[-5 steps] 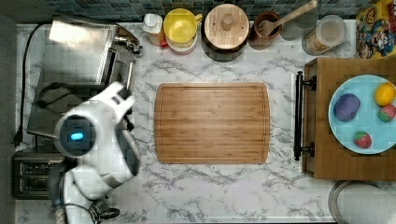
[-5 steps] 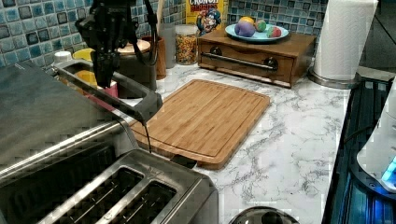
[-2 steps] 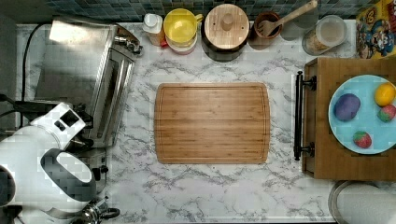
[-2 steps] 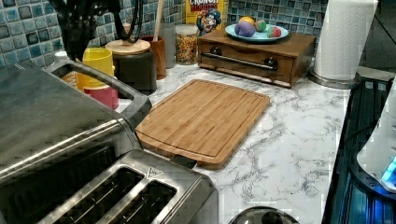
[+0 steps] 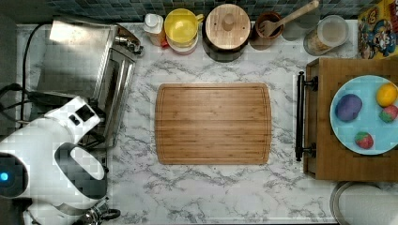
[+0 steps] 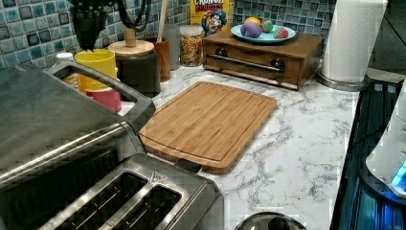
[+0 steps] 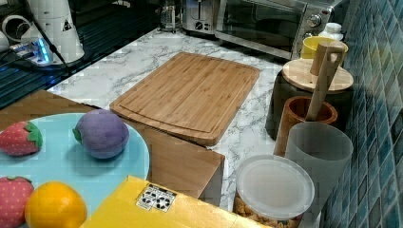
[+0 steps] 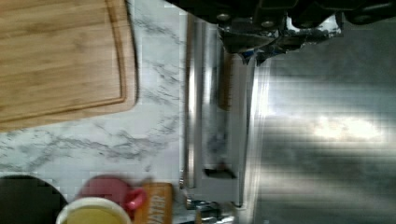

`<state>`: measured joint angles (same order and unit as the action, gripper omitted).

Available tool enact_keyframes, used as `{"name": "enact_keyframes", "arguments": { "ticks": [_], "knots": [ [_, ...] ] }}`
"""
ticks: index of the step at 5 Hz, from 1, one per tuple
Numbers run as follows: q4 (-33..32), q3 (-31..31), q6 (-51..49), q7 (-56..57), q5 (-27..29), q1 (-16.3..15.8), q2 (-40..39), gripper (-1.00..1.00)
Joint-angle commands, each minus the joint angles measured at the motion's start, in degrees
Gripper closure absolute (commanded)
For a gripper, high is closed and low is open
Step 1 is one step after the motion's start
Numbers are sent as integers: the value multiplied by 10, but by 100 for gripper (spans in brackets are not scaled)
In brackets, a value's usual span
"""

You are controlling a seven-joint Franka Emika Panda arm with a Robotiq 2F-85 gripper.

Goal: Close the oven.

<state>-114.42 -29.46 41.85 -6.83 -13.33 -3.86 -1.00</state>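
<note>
The oven (image 5: 80, 79) stands at the counter's end beside the cutting board (image 5: 212, 123). Its glass door appears raised, handle (image 6: 103, 84) near the top edge, probably shut or nearly so. The gripper (image 6: 89, 26) hangs above the handle, apparently touching nothing; its fingers are nearly closed. Beyond the oven, a yellow cup (image 5: 181, 26) (contents unseen), a lidded canister (image 5: 227, 28) and a spoon crock (image 7: 304, 124).

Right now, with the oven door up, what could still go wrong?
In the top view the oven door looks nearly shut, but a small gap may remain, so it could drop open again. The gripper hangs high over the oven, well away from the yellow mug, so a retreat is unlikely to knock it.
</note>
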Motion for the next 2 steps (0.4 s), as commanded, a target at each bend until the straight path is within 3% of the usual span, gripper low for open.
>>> {"name": "enact_keyframes", "arguments": {
  "ticks": [1,2],
  "knots": [
    [42,19,-6,37,13,21,10,100],
    [41,26,-6,37,13,13,10,100]
  ]
}}
